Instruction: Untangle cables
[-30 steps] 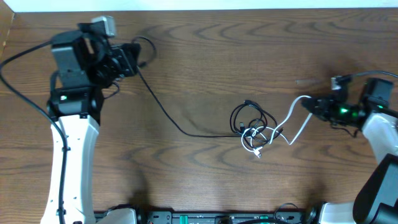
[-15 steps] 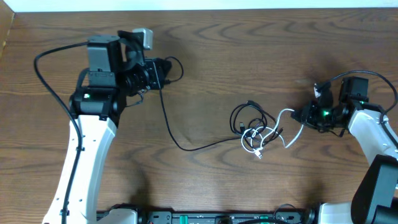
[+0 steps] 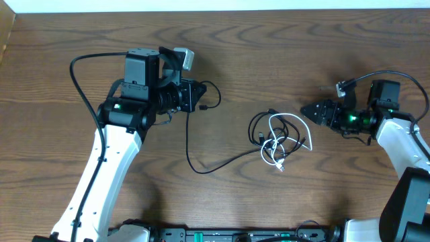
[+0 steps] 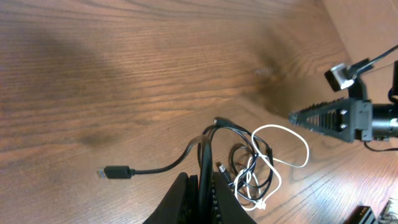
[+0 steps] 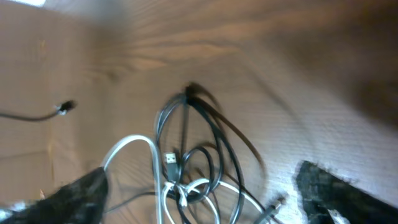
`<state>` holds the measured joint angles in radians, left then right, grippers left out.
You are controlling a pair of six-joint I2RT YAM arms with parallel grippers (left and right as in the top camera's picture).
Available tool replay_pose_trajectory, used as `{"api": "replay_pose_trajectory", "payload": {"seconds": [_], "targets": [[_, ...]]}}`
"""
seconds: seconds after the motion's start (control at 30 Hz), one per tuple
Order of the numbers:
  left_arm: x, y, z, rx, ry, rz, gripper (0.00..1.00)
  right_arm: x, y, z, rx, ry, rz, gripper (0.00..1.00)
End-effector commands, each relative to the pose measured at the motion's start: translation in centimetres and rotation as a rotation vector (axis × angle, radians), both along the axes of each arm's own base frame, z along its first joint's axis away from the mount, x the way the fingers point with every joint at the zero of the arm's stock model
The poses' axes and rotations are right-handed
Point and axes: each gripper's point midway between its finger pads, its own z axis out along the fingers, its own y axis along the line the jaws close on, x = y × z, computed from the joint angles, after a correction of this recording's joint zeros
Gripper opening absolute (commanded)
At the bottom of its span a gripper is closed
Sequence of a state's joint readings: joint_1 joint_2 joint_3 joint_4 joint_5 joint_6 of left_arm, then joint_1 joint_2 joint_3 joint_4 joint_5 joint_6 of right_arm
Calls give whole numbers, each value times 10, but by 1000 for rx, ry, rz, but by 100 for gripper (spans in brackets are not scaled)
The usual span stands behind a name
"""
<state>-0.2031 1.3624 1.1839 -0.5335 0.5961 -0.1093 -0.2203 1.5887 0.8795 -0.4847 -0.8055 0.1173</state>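
Overhead: grips a black cable point(image 3: 187, 141) in the clenched left gripper point(image 3: 200, 96), well left of the cable tangle point(image 3: 277, 140); right gripper point(image 3: 306, 111) just right of the tangle. Left wrist: pinches that cable near its plug. Right wrist: gapes wide, empty, above the tangle's white cable point(image 5: 130, 146).

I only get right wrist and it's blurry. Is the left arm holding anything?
Observer: Yes. The left gripper is shut on the black cable, with a short tail running on to its plug.
Operator: Is that cable taut?
Observer: No. On overhead it drops from the gripper and curves slack across to the tangle.
Operator: Is the white one clear of my fingers?
Observer: It looks so. In the overhead and left wrist views the white cable loops close by the right gripper, with a gap to the tips and nothing between them.
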Motion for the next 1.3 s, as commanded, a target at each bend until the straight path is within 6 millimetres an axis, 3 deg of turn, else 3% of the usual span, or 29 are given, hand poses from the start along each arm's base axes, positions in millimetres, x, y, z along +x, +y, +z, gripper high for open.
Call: {"api": "replay_pose_trajectory", "payload": {"seconds": [0.0, 0.13, 0.23, 0.43, 0.53, 0.6, 0.7, 0.83, 1.27], "targets": [[1, 0, -8, 19, 6, -13, 10, 3, 16, 26, 84, -122, 90, 99], [1, -2, -11, 20, 13, -17, 10, 3, 33, 44, 134, -237, 193, 99], [-2, -9, -11, 31, 1, -51, 10, -3, 49, 45, 129, -280, 276, 99], [-16, -35, -11, 67, -53, -178, 11, -19, 90, 32, 31, -310, 451, 99], [-20, -40, -12, 67, -51, -194, 11, -20, 99, 18, -63, -282, 470, 99], [-21, -41, -12, 67, -48, -197, 11, -18, 96, 7, -138, -230, 431, 99], [-21, -41, -13, 68, -44, -196, 11, -15, 72, -18, -306, -79, 280, 99], [-21, -41, -12, 68, -44, -196, 11, -17, 51, -31, -396, 25, 163, 97], [-21, -41, -13, 67, -43, -197, 14, -23, 56, -39, -355, 132, 75, 97]]}}
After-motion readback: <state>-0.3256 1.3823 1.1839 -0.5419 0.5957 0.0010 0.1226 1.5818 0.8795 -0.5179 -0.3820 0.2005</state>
